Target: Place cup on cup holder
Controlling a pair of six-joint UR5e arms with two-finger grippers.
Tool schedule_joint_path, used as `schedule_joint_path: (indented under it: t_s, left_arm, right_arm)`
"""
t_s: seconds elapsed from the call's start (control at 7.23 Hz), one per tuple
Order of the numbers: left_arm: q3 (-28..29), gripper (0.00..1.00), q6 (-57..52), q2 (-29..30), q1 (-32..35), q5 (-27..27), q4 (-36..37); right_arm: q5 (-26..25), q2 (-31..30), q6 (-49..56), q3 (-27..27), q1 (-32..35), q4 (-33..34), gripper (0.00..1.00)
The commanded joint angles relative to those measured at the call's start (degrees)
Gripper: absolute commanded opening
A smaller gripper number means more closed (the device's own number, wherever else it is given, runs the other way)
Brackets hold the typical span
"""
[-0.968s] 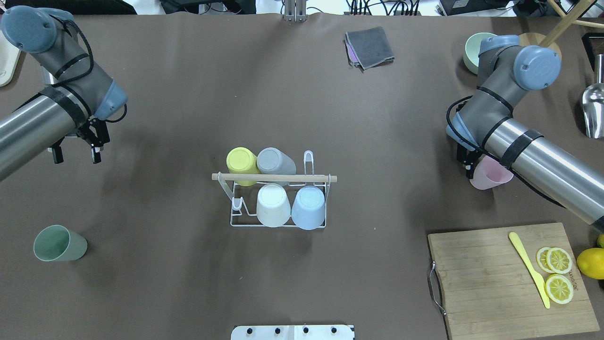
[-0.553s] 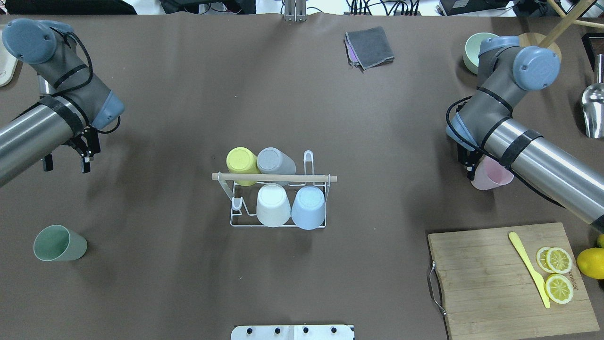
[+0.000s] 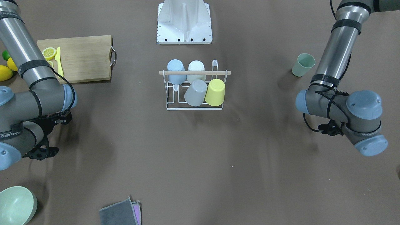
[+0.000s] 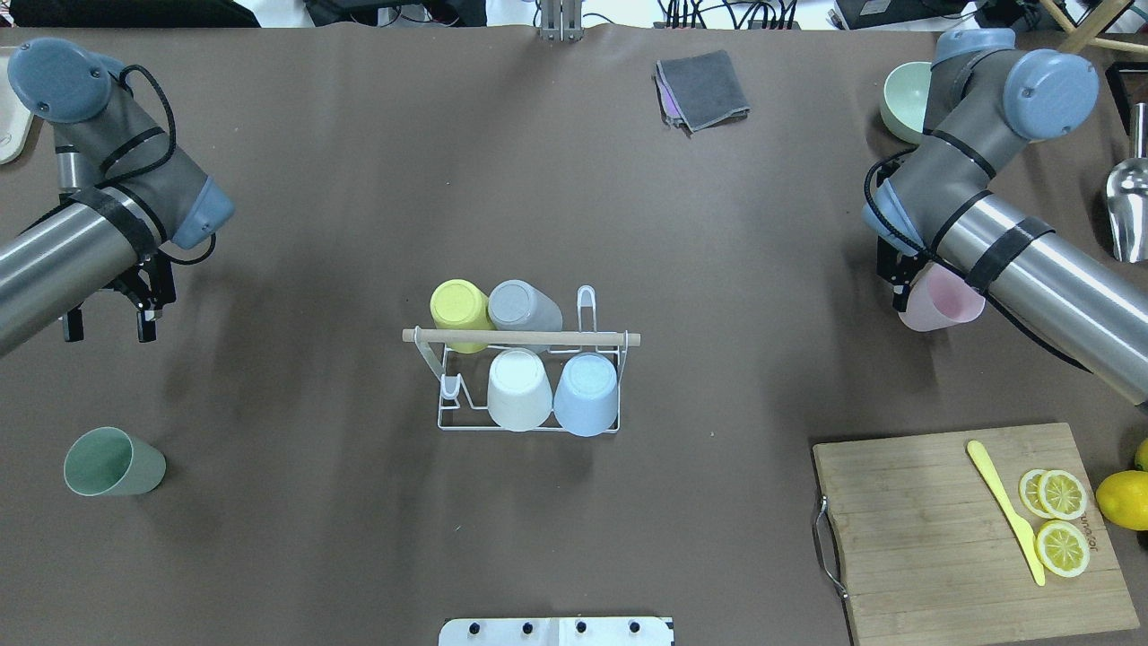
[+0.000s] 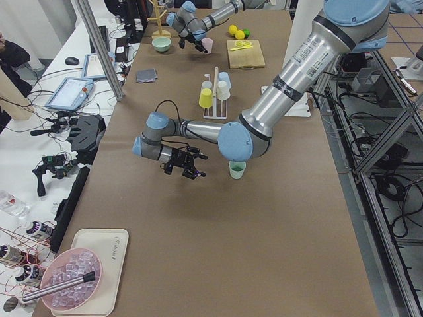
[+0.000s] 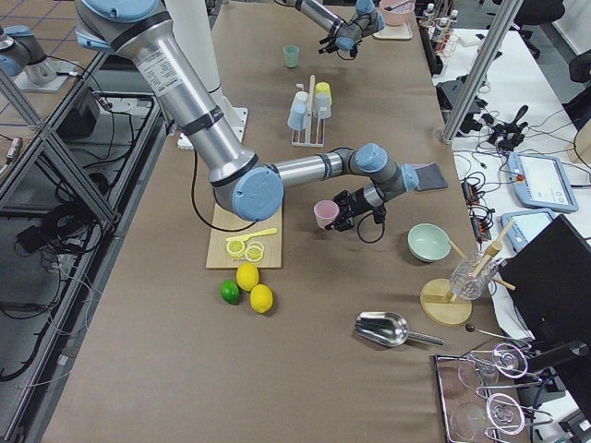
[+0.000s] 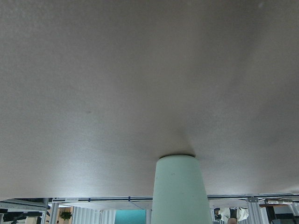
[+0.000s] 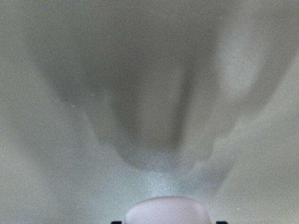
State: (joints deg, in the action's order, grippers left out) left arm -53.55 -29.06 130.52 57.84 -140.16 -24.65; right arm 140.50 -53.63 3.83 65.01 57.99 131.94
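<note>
Right gripper (image 6: pixel 343 215): pinches the pink cup (image 4: pixel 946 308) by its side. The wrist view shows the cup's pale body low between the two dark fingers.
Pink cup: at the right of the table, partly under the right forearm in the overhead view. It is well apart from the cup holder (image 4: pixel 520 337). Whether it touches the table cannot be told.
Left gripper (image 4: pixel 106 325): fingers spread with nothing between them. It hangs above bare table on the left side.
Green cup (image 4: pixel 112 462): stands upright, mouth up, on the table on the robot's side of the left gripper. It is apart from the gripper and shows in the left wrist view.
Cup holder: sits at the middle of the table, its wooden rod running left to right.
Cups on holder: four are upside down on the prongs. The yellow cup (image 4: pixel 460 309) and grey cup (image 4: pixel 523 307) are on the far row. The white cup (image 4: pixel 518 388) and blue cup (image 4: pixel 587 393) are on the near row.
Free prongs: one at the far right (image 4: pixel 585 301), one at the near left (image 4: pixel 451 388).
Cutting board (image 4: pixel 915 529): lies at the near right. It carries lemon slices (image 4: pixel 1062 520) and a yellow knife (image 4: pixel 1004 511).
Folded grey cloth (image 4: pixel 702 90): lies at the far edge.
Pale green bowl (image 4: pixel 900 97): sits by the right arm's elbow.
</note>
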Motion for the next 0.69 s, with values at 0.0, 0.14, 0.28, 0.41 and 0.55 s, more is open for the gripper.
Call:
schedule_joint_path:
  t_s: [0.0, 0.14, 0.28, 0.41, 0.55]
  left_arm:
    - [0.0, 0.97, -0.5, -0.1, 0.0, -3.4, 0.7]
    - [0.1, 0.97, -0.8, -0.2, -0.2, -3.5, 1.7]
    - [0.1, 0.97, -3.9, -0.6, -0.4, -3.5, 5.8]
    - [0.1, 0.97, -6.2, -0.6, -0.4, -3.5, 9.1]
    - [0.1, 0.97, -6.2, -0.6, -0.8, -3.5, 10.5]
  right_arm:
    - [0.1, -0.1, 0.0, 4.7, 3.1, 0.1, 0.36]
    - [1.0, -0.4, 0.5, 7.3, 3.4, 0.0, 0.35]
    - [3.4, -0.8, 1.5, 9.1, 4.5, -0.3, 0.35]
    - [5.9, -1.4, 5.7, 11.1, 5.7, -0.2, 0.33]
    - [8.6, -2.3, 7.4, 13.3, 6.0, -0.5, 0.33]
